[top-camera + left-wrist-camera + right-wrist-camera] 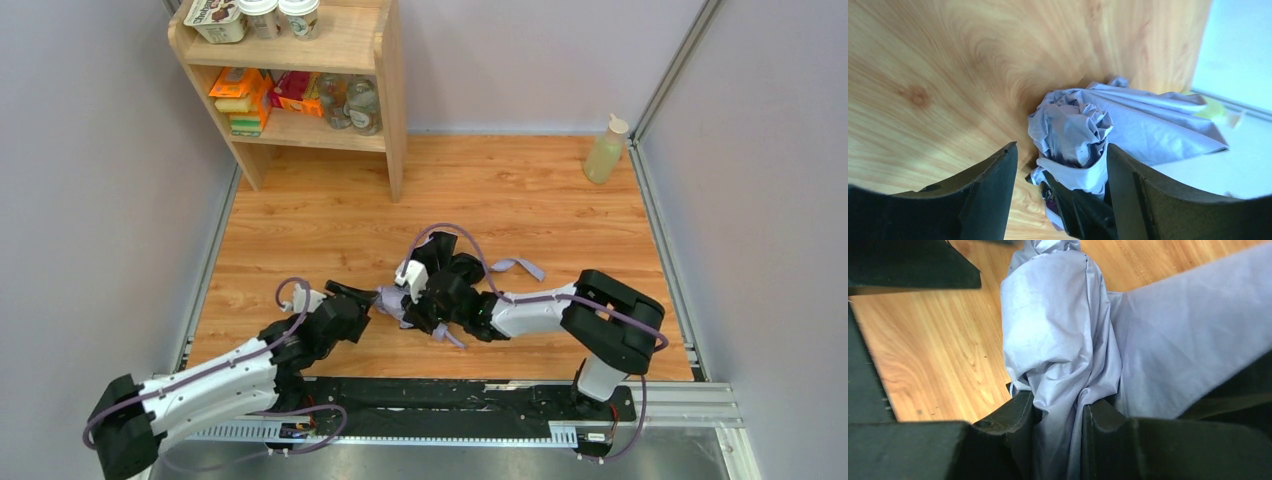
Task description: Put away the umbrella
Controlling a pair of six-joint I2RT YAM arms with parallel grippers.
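Note:
The umbrella (392,304) is folded, a bunch of pale lilac fabric lying on the wooden floor between my two grippers. Its strap (521,267) trails to the right. My right gripper (420,303) is shut on a fold of the canopy, which shows pinched between the fingers in the right wrist view (1058,415). My left gripper (362,298) is open, and its fingers straddle the crumpled end of the umbrella (1073,125). The fabric rests against the right finger (1148,200), with a gap to the left finger (983,190). The handle is hidden.
A wooden shelf (390,110) with jars, boxes and cups stands at the back left. A pale plastic bottle (605,150) stands at the back right corner. Grey walls close in both sides, and a metal rail (450,400) runs along the near edge.

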